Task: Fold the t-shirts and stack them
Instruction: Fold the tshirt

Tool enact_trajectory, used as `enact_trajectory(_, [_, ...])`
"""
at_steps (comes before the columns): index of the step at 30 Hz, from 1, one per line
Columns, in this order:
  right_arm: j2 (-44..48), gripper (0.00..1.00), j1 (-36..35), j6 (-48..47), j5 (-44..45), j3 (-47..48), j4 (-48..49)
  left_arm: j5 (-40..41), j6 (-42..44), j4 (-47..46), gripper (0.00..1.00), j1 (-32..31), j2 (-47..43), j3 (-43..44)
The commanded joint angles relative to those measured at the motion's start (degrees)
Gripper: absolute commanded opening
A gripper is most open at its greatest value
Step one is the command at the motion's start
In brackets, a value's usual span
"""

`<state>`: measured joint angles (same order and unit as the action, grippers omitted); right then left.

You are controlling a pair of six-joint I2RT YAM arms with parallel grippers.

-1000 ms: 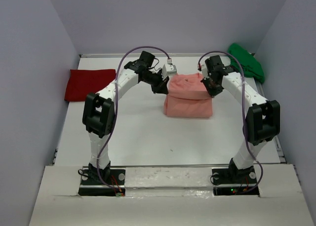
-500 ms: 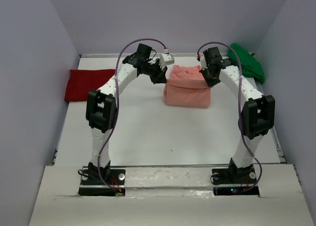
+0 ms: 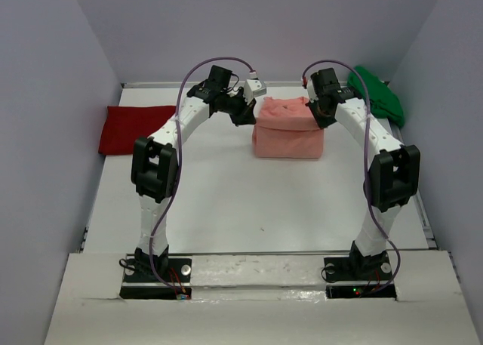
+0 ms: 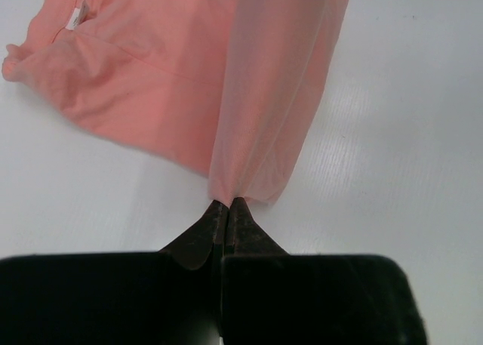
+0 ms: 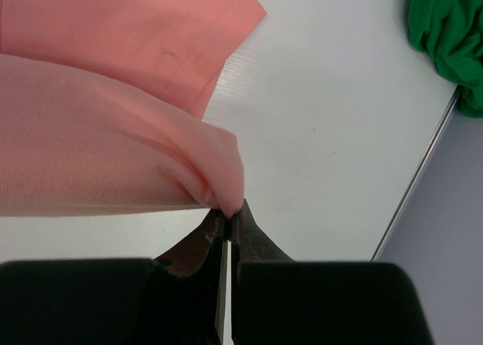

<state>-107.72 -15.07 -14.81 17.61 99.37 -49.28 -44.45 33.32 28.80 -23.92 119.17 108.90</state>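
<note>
At the far middle of the white table point(image 3: 226, 201), the salmon-pink soft cloth t-shirt point(image 3: 288, 133) lies partly folded between the arms. The left gripper point(image 4: 228, 206) has its black jaws pressed together on a gathered edge at the shirt's left side. The right gripper point(image 5: 229, 214) pinches a rolled fold at its right side, seemingly lifted off the layer below. The deep red folded cloth shirt point(image 3: 136, 128) lies at the table's left edge and the bright green crumpled cloth shirt point(image 3: 377, 94) in the far right corner, both well apart from the jaws.
</note>
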Motion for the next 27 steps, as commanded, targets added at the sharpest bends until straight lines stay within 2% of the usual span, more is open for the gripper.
enact_trajectory(1, [4.44,0.00,0.74,-0.31,3.49,0.65,0.67,-0.20,-0.63,0.21,0.00,0.98,-4.56,0.53])
enact_trajectory(6, [8.57,0.00,0.74,0.74,2.70,-1.20,-1.34,0.76,-0.80,-0.15,0.00,0.90,-8.69,-3.25])
enact_trajectory(14, [17.18,0.00,0.74,1.45,-3.44,-5.06,-6.18,-1.43,-0.89,0.47,0.00,0.19,-14.84,-9.58])
enact_trajectory(19, [22.11,0.00,0.74,0.05,-12.22,-9.63,-11.71,-3.71,2.70,4.77,0.00,-1.48,-17.74,-15.02])
enact_trajectory(23, [25.71,0.00,0.74,-0.75,-13.92,-13.84,-14.79,-4.07,5.17,6.53,0.00,-2.79,-19.50,-19.51])
enact_trajectory(27, [27.83,0.00,0.74,-2.06,-15.67,-16.13,-17.43,-5.03,8.51,10.57,0.00,-3.76,-18.98,-19.69])
